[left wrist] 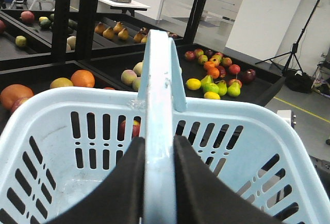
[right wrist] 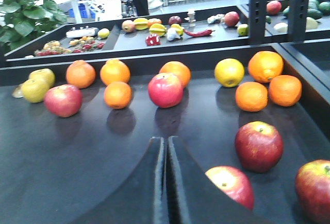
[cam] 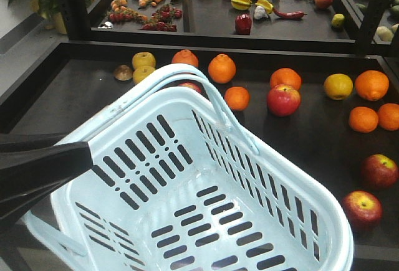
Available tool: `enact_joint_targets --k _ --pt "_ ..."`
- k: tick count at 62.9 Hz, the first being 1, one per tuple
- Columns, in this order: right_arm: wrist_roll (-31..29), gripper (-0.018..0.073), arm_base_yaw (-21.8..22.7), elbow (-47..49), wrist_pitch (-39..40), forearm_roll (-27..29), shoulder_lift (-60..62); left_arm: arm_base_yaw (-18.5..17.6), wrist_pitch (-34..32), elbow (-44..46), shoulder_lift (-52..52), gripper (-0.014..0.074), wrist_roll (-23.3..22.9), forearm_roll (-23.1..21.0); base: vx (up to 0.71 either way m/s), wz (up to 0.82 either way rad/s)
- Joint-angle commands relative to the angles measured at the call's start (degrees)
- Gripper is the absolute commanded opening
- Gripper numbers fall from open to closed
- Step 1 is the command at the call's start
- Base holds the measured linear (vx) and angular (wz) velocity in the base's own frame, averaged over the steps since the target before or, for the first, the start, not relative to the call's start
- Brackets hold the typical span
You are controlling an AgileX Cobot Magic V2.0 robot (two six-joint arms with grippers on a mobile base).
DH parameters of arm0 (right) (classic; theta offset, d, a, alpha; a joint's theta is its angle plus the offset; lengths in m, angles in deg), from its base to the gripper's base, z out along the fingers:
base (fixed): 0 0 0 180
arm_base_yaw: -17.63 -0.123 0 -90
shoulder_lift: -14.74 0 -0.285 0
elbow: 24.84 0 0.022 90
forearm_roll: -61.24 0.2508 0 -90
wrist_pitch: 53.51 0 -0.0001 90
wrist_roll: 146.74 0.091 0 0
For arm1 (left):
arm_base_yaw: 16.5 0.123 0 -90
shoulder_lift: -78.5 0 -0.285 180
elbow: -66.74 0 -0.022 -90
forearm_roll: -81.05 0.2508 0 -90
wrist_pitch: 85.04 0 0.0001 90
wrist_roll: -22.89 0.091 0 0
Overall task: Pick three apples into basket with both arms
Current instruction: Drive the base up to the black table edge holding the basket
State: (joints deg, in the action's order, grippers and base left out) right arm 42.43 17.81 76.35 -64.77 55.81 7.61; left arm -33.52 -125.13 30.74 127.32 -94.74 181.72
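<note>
**Front view.** The basket (cam: 187, 180) is filling the lower centre and holding nothing, with its handle (cam: 215, 99) standing raised. The left gripper (cam: 72, 159) is reaching in from the left edge over the basket's rim; whether its jaws are apart or together cannot be told here. Open black surface (cam: 299, 140) is lying right of the basket, with a raised rim bounding it at the back. Four red apples (cam: 283, 99) are showing, one half hidden behind the handle and two near the right edge. Seven oranges (cam: 222, 68) are lying around them.

**Left wrist view.** The jaws are clamping the handle from both sides. One red apple is showing through the basket's slots.

**Right wrist view.** The right gripper (right wrist: 165, 141) is hovering over the surface with its jaws together and nothing between them. Bare surface is lying to its left. Five red apples are lying outside the basket, two of them just right of the jaws. Seven oranges, one yellow fruit (right wrist: 229, 72) and two yellow-green apples (right wrist: 34, 90) are lying farther back.
</note>
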Motion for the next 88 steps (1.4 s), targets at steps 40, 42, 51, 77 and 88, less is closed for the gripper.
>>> enact_joint_targets --k 40,42,51,77,88 --pt "-0.4 -0.0005 -0.1 -0.7 4.3 -0.5 0.7 -0.2 2.1 1.7 -0.2 -0.0006 -0.1 1.1 0.12 -0.15" --pt "-0.4 -0.0005 -0.1 -0.7 4.3 -0.5 0.7 -0.2 2.1 1.7 -0.2 -0.0006 -0.1 1.1 0.1 -0.11" --pt "-0.4 -0.0005 -0.1 -0.7 4.3 -0.5 0.7 -0.2 2.1 1.7 -0.2 -0.0006 -0.1 1.1 0.09 -0.08" --pt "-0.4 -0.0005 -0.1 -0.7 4.3 -0.5 0.7 -0.2 2.1 1.7 -0.2 -0.0006 -0.1 1.1 0.08 -0.01" --pt "-0.4 -0.0005 -0.1 -0.7 4.3 -0.5 0.7 -0.2 2.1 1.7 -0.2 -0.0006 -0.1 1.1 0.09 -0.02"
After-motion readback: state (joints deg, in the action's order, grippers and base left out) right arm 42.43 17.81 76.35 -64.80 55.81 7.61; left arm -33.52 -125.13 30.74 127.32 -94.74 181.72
